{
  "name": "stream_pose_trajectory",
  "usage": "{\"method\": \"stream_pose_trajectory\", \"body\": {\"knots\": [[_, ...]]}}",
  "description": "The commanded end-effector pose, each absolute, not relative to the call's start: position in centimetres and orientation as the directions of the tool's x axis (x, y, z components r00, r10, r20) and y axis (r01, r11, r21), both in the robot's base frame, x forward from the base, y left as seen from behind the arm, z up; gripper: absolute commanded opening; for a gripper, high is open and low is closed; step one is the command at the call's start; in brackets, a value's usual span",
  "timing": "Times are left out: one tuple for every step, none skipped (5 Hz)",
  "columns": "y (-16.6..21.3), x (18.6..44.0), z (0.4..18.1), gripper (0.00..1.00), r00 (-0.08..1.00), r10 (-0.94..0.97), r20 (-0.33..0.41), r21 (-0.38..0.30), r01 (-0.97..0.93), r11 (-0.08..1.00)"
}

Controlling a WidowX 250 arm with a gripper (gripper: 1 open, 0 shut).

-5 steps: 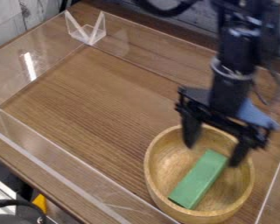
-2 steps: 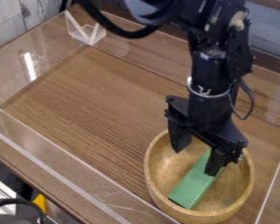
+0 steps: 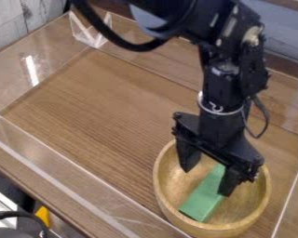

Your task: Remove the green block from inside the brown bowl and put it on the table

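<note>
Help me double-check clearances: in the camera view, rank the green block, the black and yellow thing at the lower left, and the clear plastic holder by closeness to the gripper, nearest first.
1. Green block: inside the bowl, just below the jaws.
2. Black and yellow thing: lower left corner.
3. Clear plastic holder: upper left.

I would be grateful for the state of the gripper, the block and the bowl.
Gripper: open, fingers spread, over the bowl.
Green block: lying inside the bowl, partly hidden by the gripper.
Brown bowl: upright on the table, holding the block.
</note>
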State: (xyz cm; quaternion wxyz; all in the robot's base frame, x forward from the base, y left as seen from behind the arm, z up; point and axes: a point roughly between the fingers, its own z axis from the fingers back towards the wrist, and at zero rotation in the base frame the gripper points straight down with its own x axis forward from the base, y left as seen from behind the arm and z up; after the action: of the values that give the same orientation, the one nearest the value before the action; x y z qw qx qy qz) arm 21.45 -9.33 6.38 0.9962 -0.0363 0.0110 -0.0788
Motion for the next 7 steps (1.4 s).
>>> {"method": "stream_pose_trajectory", "body": {"knots": [[-9.6, 21.5, 8.3, 1.0, 0.994, -0.105, 0.023, -0.084, 0.106, 0.991], [-9.9, 22.4, 8.3, 1.0, 0.995, -0.098, 0.031, -0.084, 0.1, 0.991], [-10.2, 23.1, 8.3, 1.0, 0.995, -0.097, 0.033, -0.085, 0.099, 0.991], [-10.0, 23.2, 8.1, 1.0, 0.994, -0.101, 0.031, -0.088, 0.104, 0.991], [-9.8, 23.2, 7.9, 1.0, 0.994, -0.105, 0.028, -0.091, 0.107, 0.99], [-9.7, 22.4, 7.7, 1.0, 0.992, -0.121, 0.026, -0.094, 0.123, 0.988], [-9.6, 21.9, 7.7, 1.0, 0.992, -0.121, 0.03, -0.096, 0.124, 0.988]]}}
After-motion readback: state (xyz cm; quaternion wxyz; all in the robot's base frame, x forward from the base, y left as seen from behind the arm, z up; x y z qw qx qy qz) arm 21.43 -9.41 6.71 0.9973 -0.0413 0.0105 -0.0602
